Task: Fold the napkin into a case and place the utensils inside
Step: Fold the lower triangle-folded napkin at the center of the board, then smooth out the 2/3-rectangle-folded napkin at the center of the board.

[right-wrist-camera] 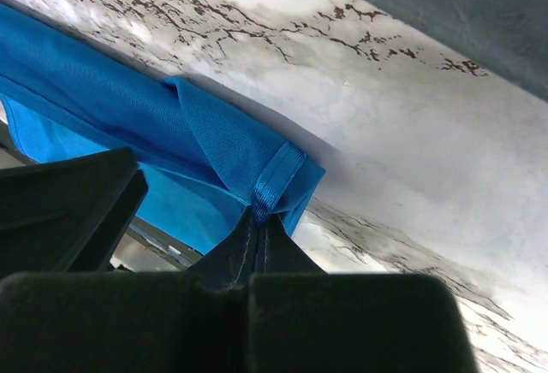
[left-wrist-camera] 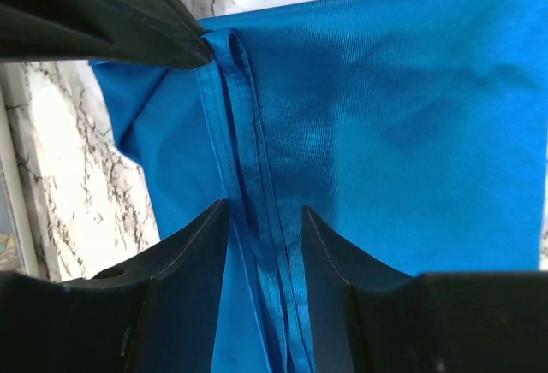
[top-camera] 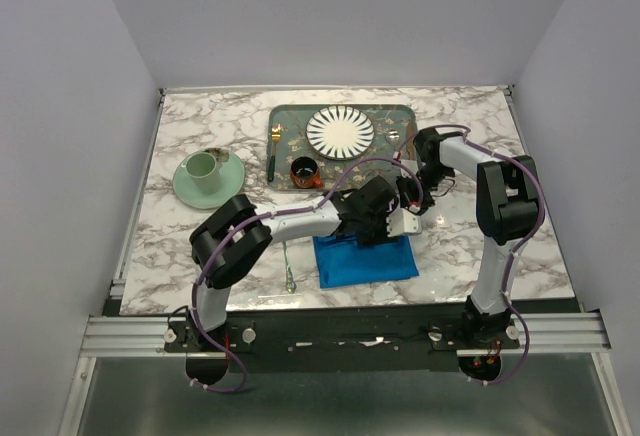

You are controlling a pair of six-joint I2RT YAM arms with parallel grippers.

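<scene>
Marble table (top-camera: 480, 136) carries tray (top-camera: 385, 116) holding 1 plate (top-camera: 340, 132); left pincer (left-wrist-camera: 264, 210) spread over napkin (left-wrist-camera: 385, 133) hem, right pincer (right-wrist-camera: 261, 223) pinches its corner.

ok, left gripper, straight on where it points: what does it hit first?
The napkin: its hemmed edge runs through the gap between the left gripper's open jaws. Depth is hard to judge, but contact looks close.

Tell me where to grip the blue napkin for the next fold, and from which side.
Likely the doubled hem ridge, from straight above: it stands proud of the flat napkin and runs between the left gripper's open fingers. The right gripper pinches a corner.
</scene>
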